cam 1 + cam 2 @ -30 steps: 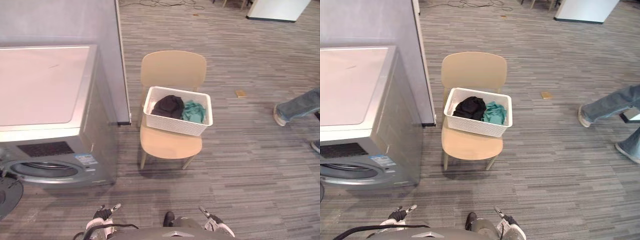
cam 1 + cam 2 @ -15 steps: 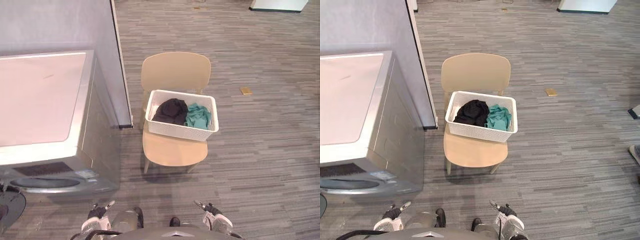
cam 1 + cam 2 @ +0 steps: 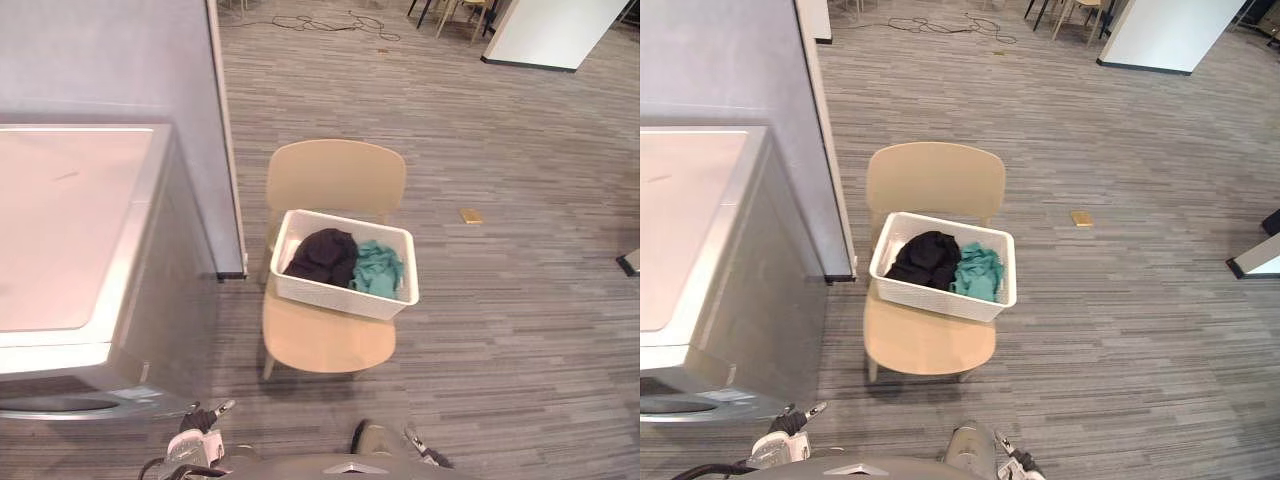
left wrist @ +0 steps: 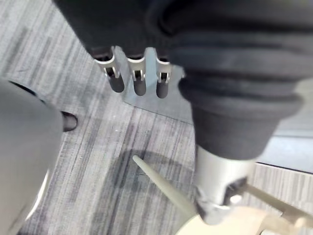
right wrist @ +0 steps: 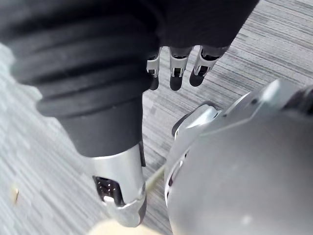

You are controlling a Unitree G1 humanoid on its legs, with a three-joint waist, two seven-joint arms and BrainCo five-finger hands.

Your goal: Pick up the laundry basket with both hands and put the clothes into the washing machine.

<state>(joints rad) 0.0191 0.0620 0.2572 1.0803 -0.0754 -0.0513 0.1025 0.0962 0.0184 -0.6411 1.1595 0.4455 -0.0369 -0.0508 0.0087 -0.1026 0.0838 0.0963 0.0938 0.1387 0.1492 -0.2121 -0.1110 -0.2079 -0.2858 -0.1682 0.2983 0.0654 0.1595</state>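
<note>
Basket (image 3: 338,298) of clothes (image 3: 340,260) rests on chair (image 3: 325,345), beside washer (image 3: 70,230). Left hand (image 4: 139,81) and right hand (image 5: 176,68) hang low — fingers loose, empty. Best approach: step closer squarely, grip opposite rims, lift level.

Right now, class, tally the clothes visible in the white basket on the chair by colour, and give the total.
Crumpled black cloth garment: 1
Crumpled teal cloth garment: 1
Total visible in the white perforated plastic basket: 2
</note>
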